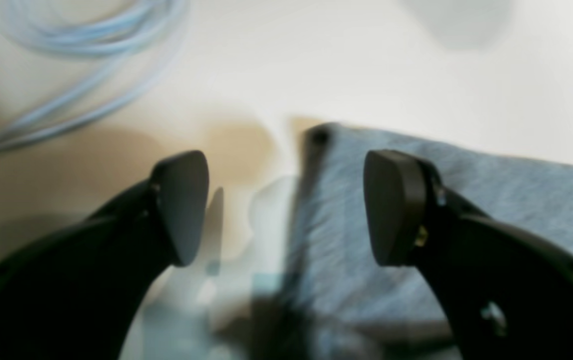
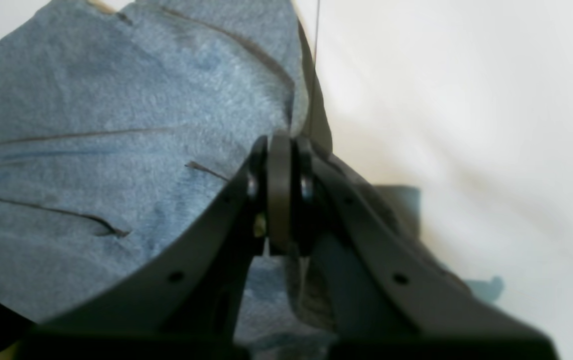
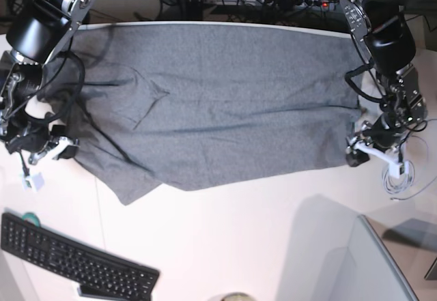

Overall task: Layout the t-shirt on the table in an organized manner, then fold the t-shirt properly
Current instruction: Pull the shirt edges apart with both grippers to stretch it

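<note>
Evidently soft, limp t-shirt (image 3: 218, 103): right pincer (image 2: 280, 200) pinches its edge; left pincer (image 1: 286, 207) wide, empty. Regrip corners.

Black keyboard (image 3: 75, 259) at lower left, power strip (image 3: 287, 1) and cables beyond the far edge

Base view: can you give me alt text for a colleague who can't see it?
Seen from above, a grey t-shirt lies spread wide across the far half of a white table, with creases and a hanging corner near its left end. One robot arm stands at each end of the shirt, the right gripper and the left gripper. A black keyboard lies at the near left corner.
</note>
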Controlling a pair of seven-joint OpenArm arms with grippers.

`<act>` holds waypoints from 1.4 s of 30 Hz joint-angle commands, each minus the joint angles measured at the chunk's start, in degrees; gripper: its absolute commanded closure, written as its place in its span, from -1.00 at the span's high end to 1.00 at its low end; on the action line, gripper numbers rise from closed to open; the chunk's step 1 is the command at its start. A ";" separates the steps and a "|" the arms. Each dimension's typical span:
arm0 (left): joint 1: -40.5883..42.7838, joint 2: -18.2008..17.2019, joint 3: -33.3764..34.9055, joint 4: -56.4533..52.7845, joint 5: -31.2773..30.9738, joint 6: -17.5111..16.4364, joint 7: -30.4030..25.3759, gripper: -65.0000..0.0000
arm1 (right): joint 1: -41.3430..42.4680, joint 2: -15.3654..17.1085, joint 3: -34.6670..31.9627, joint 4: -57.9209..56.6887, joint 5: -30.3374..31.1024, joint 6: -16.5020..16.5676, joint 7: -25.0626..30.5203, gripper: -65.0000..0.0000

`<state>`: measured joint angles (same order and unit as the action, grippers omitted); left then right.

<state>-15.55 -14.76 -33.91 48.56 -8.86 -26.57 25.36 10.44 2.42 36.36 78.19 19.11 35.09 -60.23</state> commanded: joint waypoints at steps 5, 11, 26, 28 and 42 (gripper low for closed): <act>-2.95 -0.66 0.99 -6.14 0.03 0.06 -6.68 0.43 | 1.21 0.79 -0.10 0.80 0.89 0.29 0.93 -1.00; -5.24 -0.84 0.90 -13.96 0.03 0.06 -11.08 0.43 | 1.21 0.88 -0.10 0.80 0.89 0.29 0.93 -1.00; -9.11 -0.75 1.08 -22.67 0.12 0.15 -18.55 -1.00 | 1.56 1.06 -0.18 0.80 0.80 0.29 0.93 -1.00; -9.90 -0.75 1.08 -22.58 0.12 0.15 -18.46 -1.00 | 1.74 1.15 -0.18 0.80 0.80 0.29 1.02 -1.00; -14.21 -0.40 9.52 -6.05 -0.41 0.06 -6.60 -1.00 | 8.07 8.79 -9.33 -15.64 0.53 0.21 17.37 -1.00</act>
<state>-28.29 -14.74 -24.14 41.58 -8.58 -25.91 19.73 16.99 10.61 26.81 61.58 18.59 34.98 -43.59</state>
